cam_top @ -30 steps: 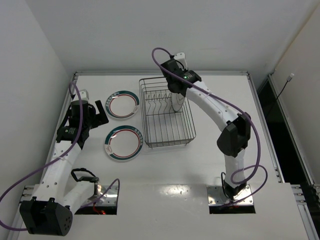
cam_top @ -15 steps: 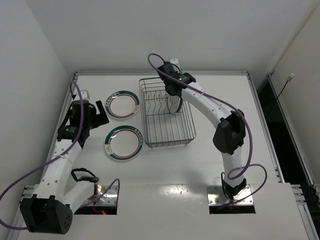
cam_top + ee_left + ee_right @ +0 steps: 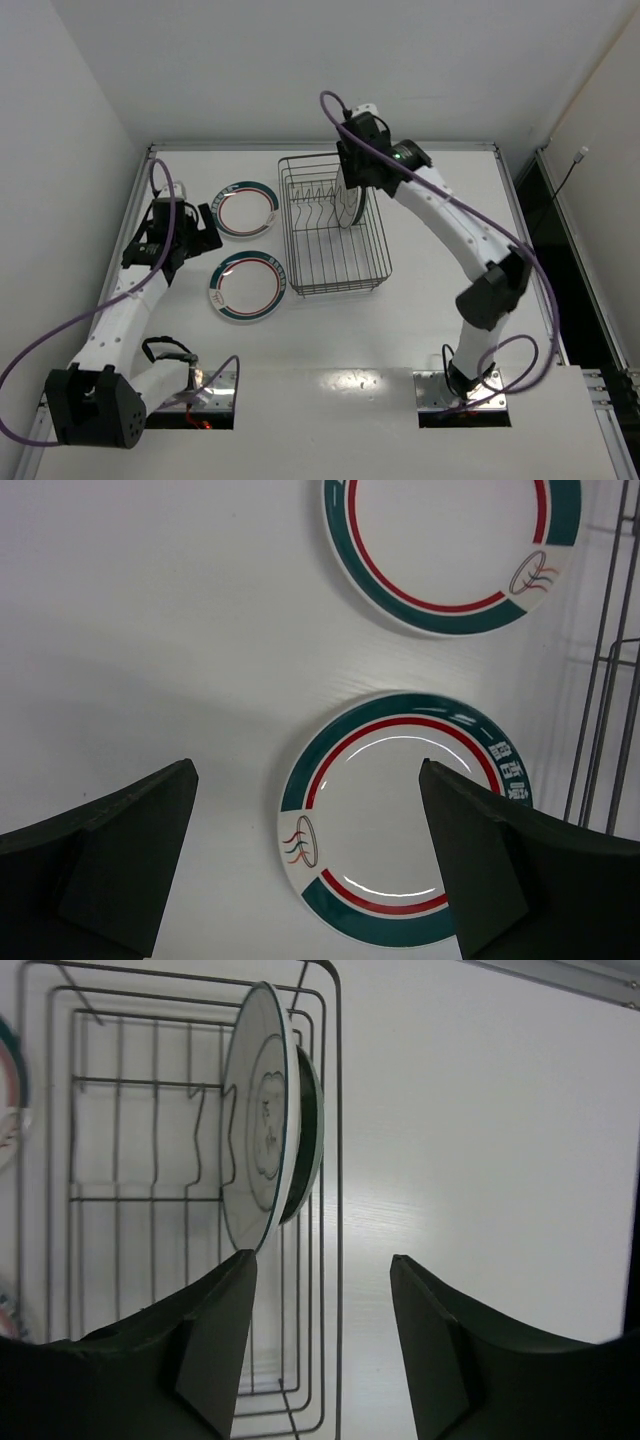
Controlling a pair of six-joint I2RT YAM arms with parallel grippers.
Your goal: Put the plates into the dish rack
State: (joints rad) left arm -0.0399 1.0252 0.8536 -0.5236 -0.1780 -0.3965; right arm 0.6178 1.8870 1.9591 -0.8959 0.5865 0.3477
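I see the bench (image 3: 420,330) carrying the dish rack (image 3: 338,291) mid-way along its far edge; a white plate (image 3: 255,1160) stands on edge inside, a teal plate (image 3: 311,1125) close against it; a far ringed plate (image 3: 247,208) and a near ringed plate (image 3: 246,285) lie flat toward the left edge; my left hand (image 3: 203,228) gapes wide and my right hand (image 3: 322,1260) is half open, both holding nothing.

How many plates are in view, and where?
4. The far rimmed plate and near rimmed plate lie flat on the table, left of the dish rack. A white plate and a smaller teal plate stand on edge, side by side, inside it.
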